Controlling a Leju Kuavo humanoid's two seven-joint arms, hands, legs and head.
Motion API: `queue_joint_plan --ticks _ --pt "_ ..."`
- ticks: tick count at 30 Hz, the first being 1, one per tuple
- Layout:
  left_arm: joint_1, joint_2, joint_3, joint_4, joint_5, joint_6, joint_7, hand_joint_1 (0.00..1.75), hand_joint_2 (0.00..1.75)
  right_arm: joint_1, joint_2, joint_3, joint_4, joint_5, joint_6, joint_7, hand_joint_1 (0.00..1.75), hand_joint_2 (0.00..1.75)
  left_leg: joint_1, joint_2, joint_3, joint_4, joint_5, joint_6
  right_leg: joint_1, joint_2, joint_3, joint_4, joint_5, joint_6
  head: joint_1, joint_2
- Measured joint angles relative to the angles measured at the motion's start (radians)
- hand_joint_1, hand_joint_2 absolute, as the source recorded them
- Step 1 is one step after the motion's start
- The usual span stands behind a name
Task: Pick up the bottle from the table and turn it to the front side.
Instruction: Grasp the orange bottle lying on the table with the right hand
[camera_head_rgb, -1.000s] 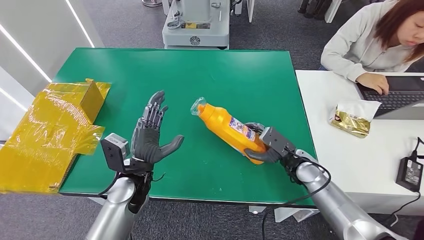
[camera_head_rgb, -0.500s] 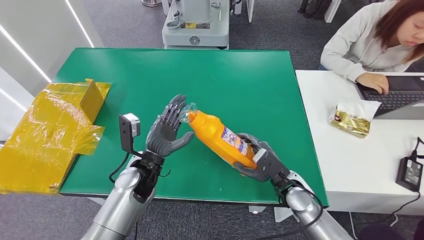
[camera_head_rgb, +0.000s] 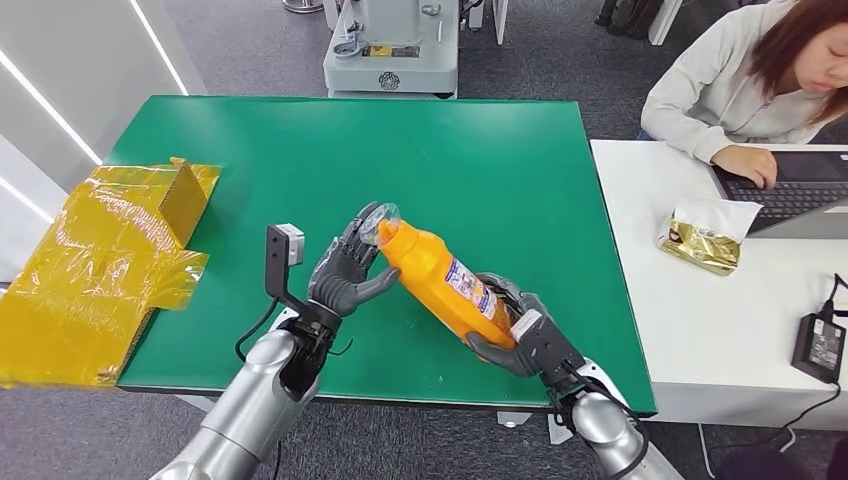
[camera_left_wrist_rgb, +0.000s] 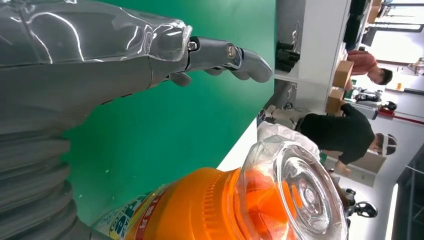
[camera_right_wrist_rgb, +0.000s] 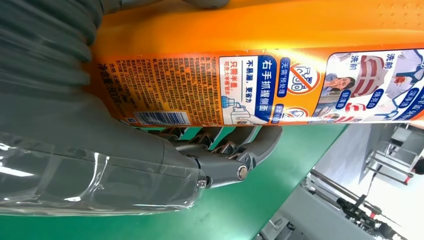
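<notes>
Head view: yellow wrapped box (camera_head_rgb: 100, 265) on table (camera_head_rgb: 480, 150).

glossy plastic bottle (camera_head_rgb: 445, 281); matt green table (camera_head_rgb: 480, 160)

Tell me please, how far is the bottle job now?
Done: the orange bottle is off the green table, gripped at its base by the right robot hand. In hand: the left robot hand is at the clear cap, open, not clearly gripping. Left: the turn. The right wrist view shows the barcode and fine print, probably the back label, so the front side seems not yet presented.
</notes>
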Motion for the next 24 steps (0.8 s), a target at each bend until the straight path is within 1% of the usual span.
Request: queue_joint_plan --ticks 5,9,14,21,24 --pt "-0.021 -0.011 -0.025 0.002 0.026 -0.004 0.011 0.0 1.75 0.007 0.002 -0.013 0.001 0.006 0.003 -0.003 1.74 1.75 0.0 0.0 0.0 0.0 0.0 0.0 0.0 0.0 0.0 0.0 0.0 0.0 0.0 0.0" --pt "-0.057 -0.023 -0.05 -0.032 0.07 -0.017 0.06 0.0 1.75 0.022 0.01 -0.025 0.003 0.02 -0.001 -0.007 1.74 1.75 0.0 0.0 0.0 0.0 0.0 0.0 0.0 0.0 0.0 0.0 0.0 0.0 0.0 0.0" --pt "-0.087 -0.023 -0.084 -0.093 0.126 -0.048 0.123 0.0 1.75 0.043 0.015 -0.053 0.003 0.034 -0.013 -0.016 1.75 1.75 0.0 0.0 0.0 0.0 0.0 0.0 0.0 0.0 0.0 0.0 0.0 0.0 0.0 0.0" --pt "-0.099 -0.025 -0.11 -0.125 0.137 -0.048 0.13 0.0 1.75 0.055 0.02 -0.074 0.002 0.036 -0.014 -0.019 1.73 1.75 0.0 0.0 0.0 0.0 0.0 0.0 0.0 0.0 0.0 0.0 0.0 0.0 0.0 0.0" --pt "-0.108 -0.038 -0.136 -0.129 0.145 -0.041 0.129 0.0 1.75 0.066 0.029 -0.086 0.0 0.05 -0.013 -0.031 1.74 1.75 0.0 0.0 0.0 0.0 0.0 0.0 0.0 -0.001 0.0 0.0 0.0 0.0 0.0 0.0"
